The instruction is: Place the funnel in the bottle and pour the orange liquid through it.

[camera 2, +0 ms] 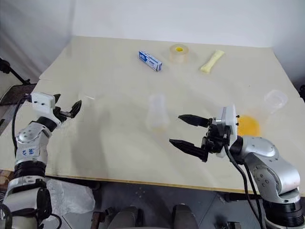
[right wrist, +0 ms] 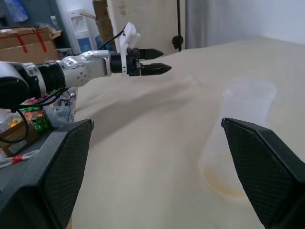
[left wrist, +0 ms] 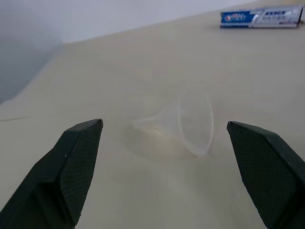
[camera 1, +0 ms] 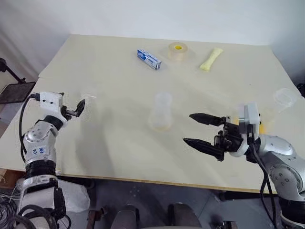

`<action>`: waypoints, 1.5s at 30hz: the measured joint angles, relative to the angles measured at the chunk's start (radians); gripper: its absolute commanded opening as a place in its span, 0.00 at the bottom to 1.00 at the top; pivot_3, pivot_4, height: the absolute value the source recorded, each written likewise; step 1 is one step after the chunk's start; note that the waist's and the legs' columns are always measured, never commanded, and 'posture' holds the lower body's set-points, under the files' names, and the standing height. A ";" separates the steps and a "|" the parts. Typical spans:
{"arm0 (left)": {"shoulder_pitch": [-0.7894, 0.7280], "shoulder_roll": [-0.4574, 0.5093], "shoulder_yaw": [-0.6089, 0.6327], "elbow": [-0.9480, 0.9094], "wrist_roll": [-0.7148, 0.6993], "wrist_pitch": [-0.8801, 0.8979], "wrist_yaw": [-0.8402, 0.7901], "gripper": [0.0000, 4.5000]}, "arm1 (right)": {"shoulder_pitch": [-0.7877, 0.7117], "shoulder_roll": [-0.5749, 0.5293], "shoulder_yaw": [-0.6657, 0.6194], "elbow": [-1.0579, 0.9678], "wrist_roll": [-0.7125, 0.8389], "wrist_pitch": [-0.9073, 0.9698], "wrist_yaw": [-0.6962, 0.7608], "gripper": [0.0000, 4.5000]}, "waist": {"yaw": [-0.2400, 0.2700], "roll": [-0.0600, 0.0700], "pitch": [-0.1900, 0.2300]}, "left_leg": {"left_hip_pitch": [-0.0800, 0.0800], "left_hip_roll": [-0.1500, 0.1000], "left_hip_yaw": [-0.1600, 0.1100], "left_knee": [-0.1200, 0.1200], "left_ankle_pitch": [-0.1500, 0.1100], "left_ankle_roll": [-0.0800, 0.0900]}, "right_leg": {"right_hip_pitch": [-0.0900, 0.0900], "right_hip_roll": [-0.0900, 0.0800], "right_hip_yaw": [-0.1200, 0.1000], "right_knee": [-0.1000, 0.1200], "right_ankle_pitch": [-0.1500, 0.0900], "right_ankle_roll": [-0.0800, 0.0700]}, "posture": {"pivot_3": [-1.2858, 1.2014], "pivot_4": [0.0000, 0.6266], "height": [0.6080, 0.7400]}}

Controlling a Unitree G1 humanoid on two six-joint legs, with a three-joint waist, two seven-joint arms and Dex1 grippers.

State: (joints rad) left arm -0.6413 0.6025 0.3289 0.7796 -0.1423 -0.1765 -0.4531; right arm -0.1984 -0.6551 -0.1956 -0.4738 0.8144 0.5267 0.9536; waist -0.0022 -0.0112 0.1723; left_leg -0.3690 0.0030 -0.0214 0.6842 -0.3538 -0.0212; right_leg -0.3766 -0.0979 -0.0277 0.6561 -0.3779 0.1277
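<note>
The funnel [left wrist: 194,122], small and clear, lies on its side on the table just ahead of my left gripper [camera 2: 66,102], which is open with nothing between its fingers [left wrist: 78,157]. The bottle [camera 1: 160,112], an empty clear conical flask, stands upright at the table's middle. My right gripper [camera 1: 188,128] hovers open just to the right of it, pointing at it, apart from it. The orange liquid [camera 2: 248,125] sits in the base of a second clear flask [camera 2: 275,100] behind my right wrist, partly hidden by it.
At the far side of the cream table [camera 1: 114,152] lie a blue-and-white box [camera 1: 149,58], a tape roll [camera 1: 177,50] and a pale yellow packet [camera 1: 211,59]. A black stand [camera 1: 14,90] is off the table's left edge.
</note>
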 measured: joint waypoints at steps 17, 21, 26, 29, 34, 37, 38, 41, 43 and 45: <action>-0.246 0.018 -0.074 0.403 0.074 -0.075 0.068 0.51 | 0.008 0.000 -0.009 0.005 -0.020 -0.053 -0.037 1.00 | -0.001 -0.002 0.001 | 0.000 -0.007 0.000 0.000 0.001 0.001 | 0.000 -0.013 -0.027 0.003 0.000 0.000 | 0.52 0.24 1.00; -0.246 0.027 -0.074 0.412 0.073 -0.063 0.062 0.23 | 0.000 0.001 -0.008 0.012 -0.029 -0.063 -0.044 1.00 | -0.001 -0.002 0.001 | 0.000 -0.007 0.000 0.000 0.001 0.001 | 0.000 -0.015 -0.034 0.003 0.000 0.000 | 0.52 0.24 1.00; -0.255 0.031 -0.074 0.416 0.071 -0.046 0.046 0.00 | -0.024 0.002 -0.004 0.041 -0.046 -0.072 -0.041 1.00 | -0.001 -0.002 0.001 | 0.000 -0.008 0.000 0.000 0.001 0.001 | 0.000 -0.016 -0.037 0.003 0.000 0.000 | 0.52 0.24 1.00; -0.260 0.032 -0.074 0.416 0.071 -0.042 0.043 0.00 | -0.034 0.002 0.002 0.060 -0.060 -0.085 -0.031 1.00 | -0.001 -0.002 0.001 | 0.000 -0.008 0.000 0.000 0.001 0.002 | 0.000 -0.016 -0.037 0.003 0.000 0.000 | 0.52 0.24 1.00; -0.260 0.041 -0.074 0.416 0.070 -0.033 0.032 0.00 | -0.048 0.002 0.016 0.088 -0.077 -0.097 -0.019 1.00 | -0.002 -0.002 0.001 | 0.000 -0.008 0.000 0.001 0.001 0.002 | 0.000 -0.016 -0.038 0.004 0.000 0.000 | 0.52 0.24 1.00; -0.259 0.043 -0.073 0.389 0.059 -0.016 -0.009 0.00 | -0.048 0.002 0.019 0.093 -0.086 -0.110 -0.014 1.00 | -0.002 -0.002 0.001 | 0.000 -0.008 0.000 0.001 0.001 0.002 | 0.000 -0.016 -0.038 0.004 0.000 0.000 | 0.52 0.24 1.00; -0.258 0.043 -0.072 0.352 0.047 0.001 -0.036 0.00 | -0.050 0.002 0.019 0.095 -0.089 -0.112 -0.014 1.00 | -0.002 -0.003 0.002 | -0.001 -0.008 0.000 0.001 0.001 0.002 | 0.000 -0.016 -0.038 0.004 0.000 0.000 | 0.52 0.24 1.00; -0.251 0.041 -0.071 0.186 -0.013 0.101 -0.120 0.00 | -0.054 0.002 0.020 0.108 -0.090 -0.115 -0.013 1.00 | -0.001 -0.004 0.003 | -0.001 -0.007 -0.001 0.002 0.001 0.002 | 0.000 -0.017 -0.038 0.004 0.000 0.000 | 0.52 0.24 1.00; -0.234 0.040 -0.070 0.022 -0.067 0.214 -0.165 0.00 | -0.057 0.002 0.020 0.119 -0.092 -0.118 -0.012 1.00 | -0.002 -0.004 0.003 | -0.001 -0.006 -0.002 0.002 0.001 0.002 | 0.001 -0.017 -0.038 0.003 0.000 0.000 | 0.52 0.24 1.00; -0.203 0.039 -0.072 -0.145 -0.123 0.334 -0.205 0.00 | -0.060 0.002 0.020 0.127 -0.099 -0.128 -0.009 1.00 | -0.003 -0.004 0.003 | -0.001 -0.005 -0.002 0.002 0.001 0.002 | 0.001 -0.018 -0.037 0.003 0.000 0.000 | 0.52 0.24 1.00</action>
State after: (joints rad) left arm -0.8438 0.6413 0.2566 0.6344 -0.2651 0.1576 -0.6579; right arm -0.2586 -0.6531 -0.1755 -0.3466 0.7156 0.3987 0.9444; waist -0.0051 -0.0153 0.1749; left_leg -0.3701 -0.0021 -0.0229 0.6858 -0.3529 -0.0197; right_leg -0.3758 -0.1155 -0.0651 0.6594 -0.3775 0.1280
